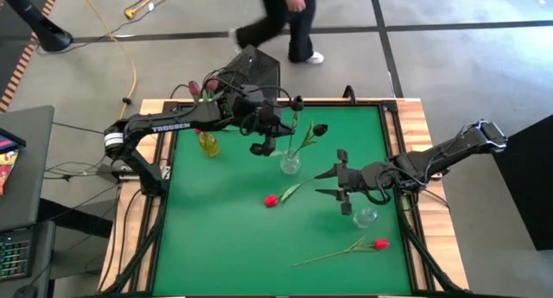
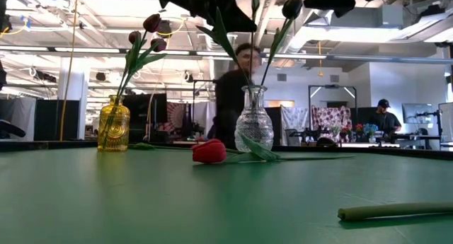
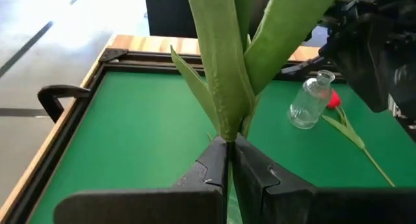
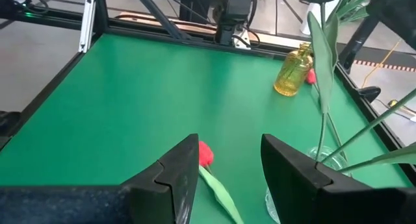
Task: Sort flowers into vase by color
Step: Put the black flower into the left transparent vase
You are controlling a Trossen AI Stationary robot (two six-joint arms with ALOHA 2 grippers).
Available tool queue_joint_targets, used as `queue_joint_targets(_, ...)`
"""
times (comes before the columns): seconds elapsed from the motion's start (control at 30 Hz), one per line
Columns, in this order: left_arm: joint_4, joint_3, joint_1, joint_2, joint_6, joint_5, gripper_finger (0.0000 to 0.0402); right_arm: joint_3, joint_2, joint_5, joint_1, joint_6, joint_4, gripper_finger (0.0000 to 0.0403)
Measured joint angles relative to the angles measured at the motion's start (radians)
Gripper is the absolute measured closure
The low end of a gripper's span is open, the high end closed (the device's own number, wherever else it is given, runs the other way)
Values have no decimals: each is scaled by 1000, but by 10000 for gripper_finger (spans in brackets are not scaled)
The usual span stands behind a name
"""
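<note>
Sorting is roughly halfway: your left gripper (image 1: 263, 144) is clamped on a tulip stem (image 3: 224, 87) above the clear vase (image 1: 290, 164); the yellow vase (image 1: 207, 143) holds maroon tulips. Three red tulips (image 1: 271, 200) lie on the counter (image 1: 216, 237), two of them under your spread right gripper (image 1: 333, 184).
</note>
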Motion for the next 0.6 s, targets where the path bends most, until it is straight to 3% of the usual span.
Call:
queue_joint_targets(0.23,-28,0,0,0,-3,42,401,0,0,0,0,2,0,212)
queue_joint_targets(0.43,-33,1,25,0,139,64,401,0,0,0,0,10,0,212)
queue_joint_targets(0.6,44,12,68,-1,81,111,401,0,0,0,0,35,1,212)
